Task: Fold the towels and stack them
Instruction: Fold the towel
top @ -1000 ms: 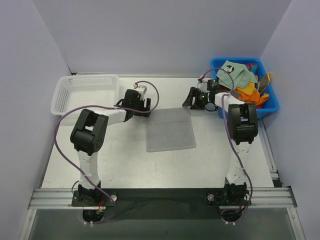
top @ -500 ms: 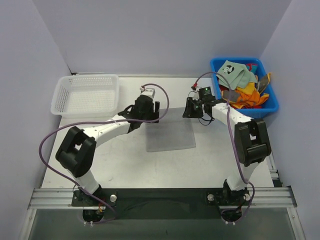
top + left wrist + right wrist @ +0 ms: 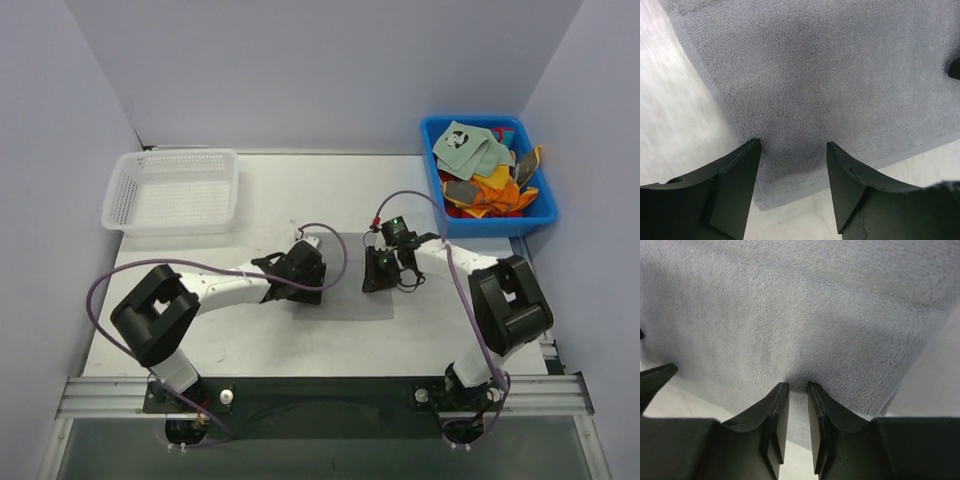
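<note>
The grey towel [image 3: 345,262] lies flat mid-way across the surface [image 3: 250,200]; the right gripper [image 3: 798,386] jaws are slightly apart over it, short of its near edge, while the left gripper [image 3: 792,145] jaws stand apart astride the near-left corner (clamp with both, I'd judge, then lift both evenly).

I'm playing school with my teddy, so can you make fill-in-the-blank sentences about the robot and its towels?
The towel lying flat on the table is ____ . The other towels sit in a bin coloured ____ . The gripper with jaws wide apart is the ____ one.
Missing words: grey, blue, left.
</note>
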`<state>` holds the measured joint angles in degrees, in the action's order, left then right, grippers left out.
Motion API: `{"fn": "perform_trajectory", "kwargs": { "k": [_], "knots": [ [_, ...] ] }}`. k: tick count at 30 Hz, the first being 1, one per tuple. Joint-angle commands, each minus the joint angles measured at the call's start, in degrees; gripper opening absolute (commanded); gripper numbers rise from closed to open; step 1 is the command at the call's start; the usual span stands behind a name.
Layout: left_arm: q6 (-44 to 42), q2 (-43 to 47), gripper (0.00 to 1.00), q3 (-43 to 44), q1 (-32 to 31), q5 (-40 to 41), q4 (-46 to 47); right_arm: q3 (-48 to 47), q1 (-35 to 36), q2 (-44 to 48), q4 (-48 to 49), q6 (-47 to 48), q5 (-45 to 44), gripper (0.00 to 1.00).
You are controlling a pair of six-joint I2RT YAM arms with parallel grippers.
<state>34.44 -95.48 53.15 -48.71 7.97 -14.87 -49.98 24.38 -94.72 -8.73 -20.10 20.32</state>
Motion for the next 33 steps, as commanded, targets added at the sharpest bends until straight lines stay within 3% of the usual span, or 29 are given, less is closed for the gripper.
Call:
{"fn": "perform_trajectory", "kwargs": {
  "k": [1, 5, 6, 10, 13, 19, 27, 33],
  "knots": [
    [5.6, 4.1, 0.66, -5.4, -2.4, -5.5, -6.5, 4.9, 3.0, 4.1, -10.2, -1.0, 2.3, 0.24],
    [5.5, 10.7, 0.71, -7.4, -4.3, -5.3, -7.8, 7.4, 5.3, 10.2, -10.3, 2.1, 3.6, 0.32],
    [4.8, 13.7, 0.74, -7.4, -4.2, -4.6, -7.8, 6.6, 5.2, 12.8, -10.4, 3.8, 3.4, 0.39],
    [-5.6, 18.1, 0.84, -4.1, -2.2, 1.6, -7.3, 1.4, 2.9, 16.1, -11.1, 12.3, -0.4, 0.51],
    [-14.0, 17.5, 0.89, -3.1, 2.9, 2.4, -3.6, -2.7, -2.3, 14.7, -10.6, 18.1, -0.6, 0.54],
    [-29.7, 11.5, 0.89, 1.3, 10.7, -3.4, 6.7, -11.1, -5.9, 7.5, -10.2, 31.7, -4.9, 0.54],
    [-40.5, -2.5, 0.89, 13.9, 14.1, -11.7, 4.6, -17.2, -9.2, -2.0, -10.6, 42.3, -0.1, 0.54],
    [-43.1, -8.1, 0.86, 17.3, 15.9, -16.1, 2.8, -18.8, -9.4, -6.9, -13.0, 47.8, 2.7, 0.53]
  ]
}}
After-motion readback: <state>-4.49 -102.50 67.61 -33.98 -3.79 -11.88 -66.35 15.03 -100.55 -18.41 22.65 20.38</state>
